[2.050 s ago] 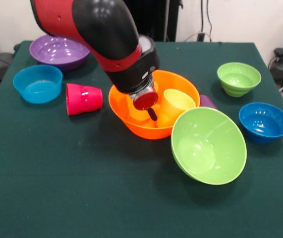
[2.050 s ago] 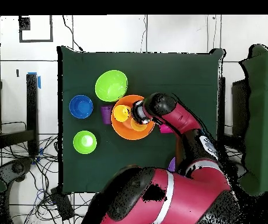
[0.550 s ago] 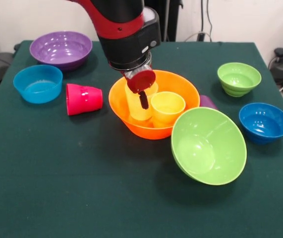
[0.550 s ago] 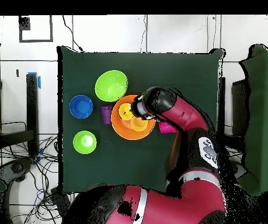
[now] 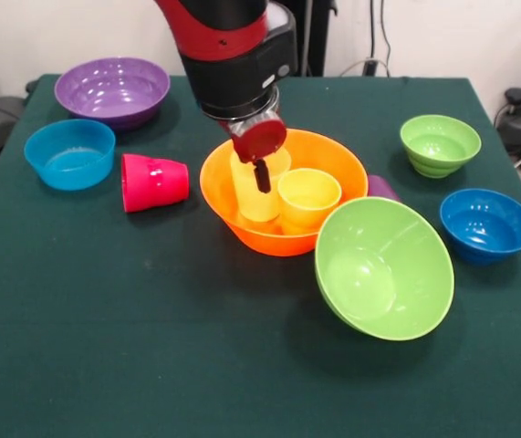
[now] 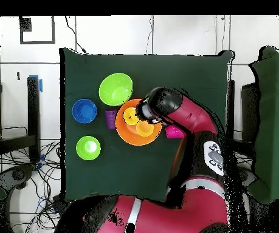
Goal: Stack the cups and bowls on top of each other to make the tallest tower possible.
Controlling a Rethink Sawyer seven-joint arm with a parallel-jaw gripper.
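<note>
The large orange bowl point(image 5: 283, 239) stands mid-table and holds the pale yellow cup point(image 5: 246, 193) and the yellow-orange cup point(image 5: 308, 196), both upright. My gripper point(image 5: 262, 173) hangs right at the pale yellow cup's upper part. I cannot see whether it grips the cup. The red-pink cup point(image 5: 153, 182) lies on its side left of the orange bowl. The purple cup point(image 5: 383, 187) peeks out behind the bowl's right rim. The large lime green bowl point(image 5: 383, 267) leans tilted at the orange bowl's front right. In the overhead view the arm point(image 6: 178, 112) covers part of the orange bowl point(image 6: 135, 135).
The large purple bowl point(image 5: 112, 89) sits at the back left with a small blue bowl point(image 5: 69, 153) in front of it. The small lime green bowl point(image 5: 440, 143) and the second small blue bowl point(image 5: 486, 224) stand at the right.
</note>
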